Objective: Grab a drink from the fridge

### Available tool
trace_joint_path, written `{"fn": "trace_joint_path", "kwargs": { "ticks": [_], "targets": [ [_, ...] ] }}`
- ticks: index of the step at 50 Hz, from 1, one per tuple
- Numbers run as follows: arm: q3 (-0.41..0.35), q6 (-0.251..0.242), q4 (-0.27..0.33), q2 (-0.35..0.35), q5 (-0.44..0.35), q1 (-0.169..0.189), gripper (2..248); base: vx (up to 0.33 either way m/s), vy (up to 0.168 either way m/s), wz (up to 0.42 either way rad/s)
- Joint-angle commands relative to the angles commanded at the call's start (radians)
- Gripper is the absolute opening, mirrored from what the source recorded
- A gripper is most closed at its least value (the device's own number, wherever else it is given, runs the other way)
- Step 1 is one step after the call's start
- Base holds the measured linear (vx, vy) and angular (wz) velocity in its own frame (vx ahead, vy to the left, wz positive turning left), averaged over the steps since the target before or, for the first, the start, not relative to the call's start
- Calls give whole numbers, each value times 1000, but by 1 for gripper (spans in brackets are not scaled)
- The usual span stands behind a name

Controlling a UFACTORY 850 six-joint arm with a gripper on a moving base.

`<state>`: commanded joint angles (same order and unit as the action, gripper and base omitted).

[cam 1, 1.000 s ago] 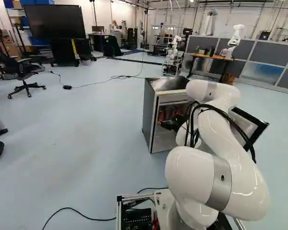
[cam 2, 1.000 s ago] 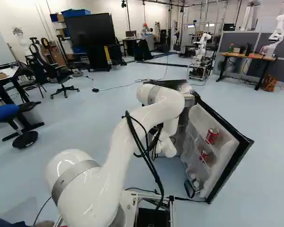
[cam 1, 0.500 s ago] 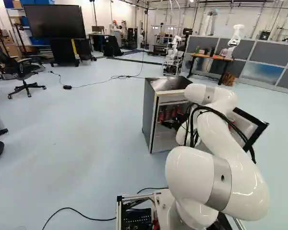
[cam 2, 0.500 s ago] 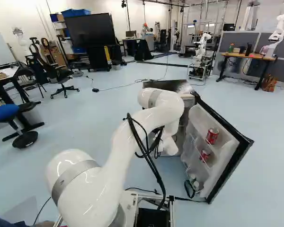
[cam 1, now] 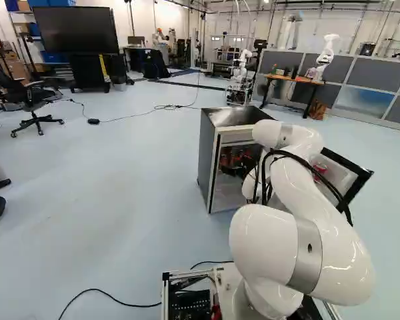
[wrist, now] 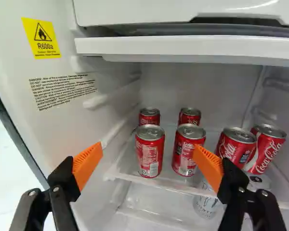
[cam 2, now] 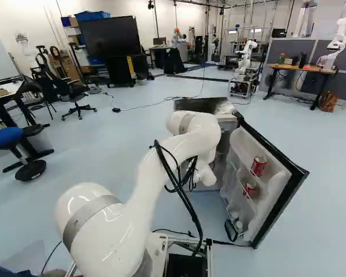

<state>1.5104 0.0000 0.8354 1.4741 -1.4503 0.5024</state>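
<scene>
My gripper (cam 1: 234, 170) is at the open front of the small fridge (cam 1: 211, 160) in the left base view. Seen from the wrist, the gripper (wrist: 148, 148) stands open, its orange pads wide apart and nothing held. Ahead, between and beyond the fingers, one red can (wrist: 150, 153) stands upright on the clear shelf (wrist: 135, 178). A second can (wrist: 185, 153) is beside it, partly behind a fingertip. Two more cans stand behind them, and another pair, a red can (wrist: 232, 147) and a leaning can (wrist: 265, 150), is beyond the same finger.
A white upper shelf (wrist: 183, 48) spans above the cans, and the fridge's side wall (wrist: 62, 115) is close beside one finger. The open door (cam 2: 271, 190) holds two red cans. Silvery cans lie below the shelf. Another robot (cam 2: 337, 43) stands by a far desk.
The arm's upper part has shifted a little left and down in the left base view, and the gripper has moved slightly with it. The base, fridge and door have stayed put.
</scene>
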Motion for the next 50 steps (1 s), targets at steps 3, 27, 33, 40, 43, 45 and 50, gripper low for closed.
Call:
{"fn": "trace_joint_path", "kwargs": {
  "ticks": [3,27,33,40,43,45,50],
  "targets": [
    [12,0,2,6,0,-2,247,0,0,0],
    [81,0,8,40,0,-26,247,0,0,0],
    [87,0,8,43,0,-28,247,0,0,0],
    [89,0,8,44,0,-29,247,0,0,0],
    [89,0,8,44,0,-29,247,0,0,0],
    [89,0,8,44,0,-29,247,0,0,0],
    [89,0,8,44,0,-29,237,0,0,0]
  ]
}}
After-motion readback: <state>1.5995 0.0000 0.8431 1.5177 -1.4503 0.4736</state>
